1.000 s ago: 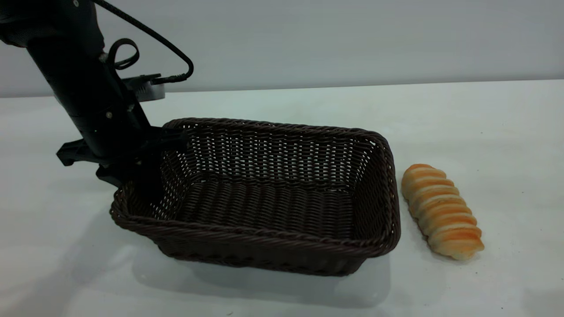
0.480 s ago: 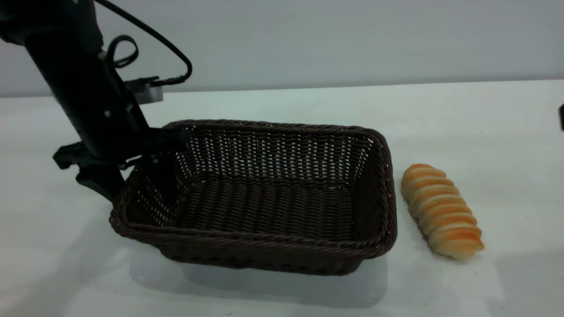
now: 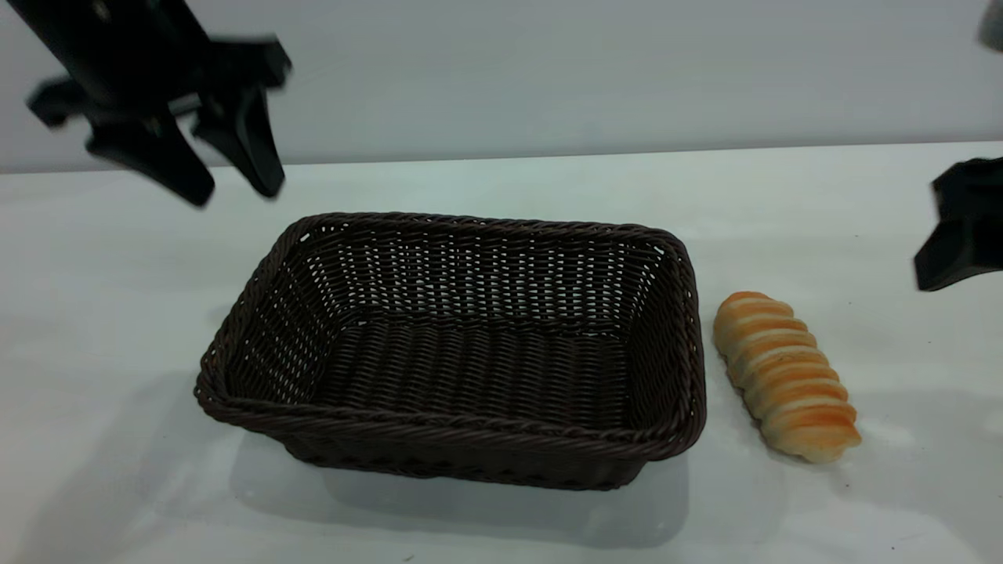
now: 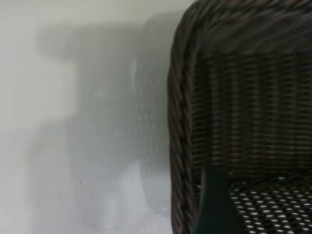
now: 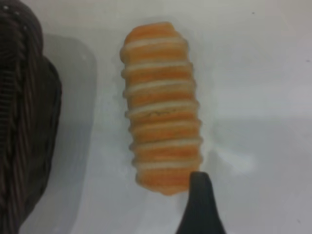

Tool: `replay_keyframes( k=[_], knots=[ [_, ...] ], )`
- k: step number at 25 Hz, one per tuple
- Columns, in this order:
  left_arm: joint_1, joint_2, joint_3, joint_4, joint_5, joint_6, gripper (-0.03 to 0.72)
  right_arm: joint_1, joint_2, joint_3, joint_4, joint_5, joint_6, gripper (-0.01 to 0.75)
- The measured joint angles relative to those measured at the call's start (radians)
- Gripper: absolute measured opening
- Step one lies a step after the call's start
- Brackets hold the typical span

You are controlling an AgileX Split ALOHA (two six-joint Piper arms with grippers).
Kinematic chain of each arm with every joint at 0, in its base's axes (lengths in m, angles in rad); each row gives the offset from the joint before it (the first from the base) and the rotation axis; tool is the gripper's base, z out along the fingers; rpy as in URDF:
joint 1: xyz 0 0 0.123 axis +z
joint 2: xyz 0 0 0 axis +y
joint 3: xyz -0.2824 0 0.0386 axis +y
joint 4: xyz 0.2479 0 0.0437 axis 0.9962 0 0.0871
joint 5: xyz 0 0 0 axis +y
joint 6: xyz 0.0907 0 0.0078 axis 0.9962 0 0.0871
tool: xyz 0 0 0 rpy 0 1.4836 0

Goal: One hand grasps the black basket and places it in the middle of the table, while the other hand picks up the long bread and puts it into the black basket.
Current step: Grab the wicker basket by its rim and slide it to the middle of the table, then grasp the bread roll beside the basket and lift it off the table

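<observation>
Exterior view. The left gripper hangs in the air above the black basket's left end. The arm behind it is cut off by the frame's upper left corner. Its two tapered fingers point down and forward, spread apart with nothing between them, clear of the basket's braided rim.

The right gripper enters at the right frame edge. Only a dark block of it shows, and whether its fingers are apart or together cannot be told. It hangs above the table, to the right of the long bread, not touching it.

The basket rests flat near the table's middle, open side up and empty. The bread lies on the table just beside the basket's right wall, a narrow strip of white between them, with its length running roughly along that wall.

Left wrist view. One dark fingertip shows at the frame edge over a corner of the basket; the other finger is out of frame.

Right wrist view. A single fingertip overlaps the picture just off one end of the bread; the basket's rim is cut off at one side. Bare tabletop lies open on the bread's far side from the basket.
</observation>
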Motion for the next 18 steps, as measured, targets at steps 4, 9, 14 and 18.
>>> replay_keyframes(
  k=[4,9,14,18],
  knots=[
    [0.0,-0.091,0.0,0.0,0.006,0.0,0.536,0.048,0.124,-0.064,0.0,-0.015,-0.009,0.582],
    [0.0,-0.206,0.0,0.001,0.016,0.0,0.534,0.095,0.27,-0.136,0.003,-0.031,-0.016,0.582],
    [0.0,-0.304,0.001,0.002,0.041,0.0,0.533,0.097,0.395,-0.197,0.003,-0.044,-0.019,0.583],
    [0.0,-0.358,0.002,0.003,0.067,0.0,0.532,0.098,0.468,-0.245,0.003,-0.044,-0.019,0.583]
  ],
)
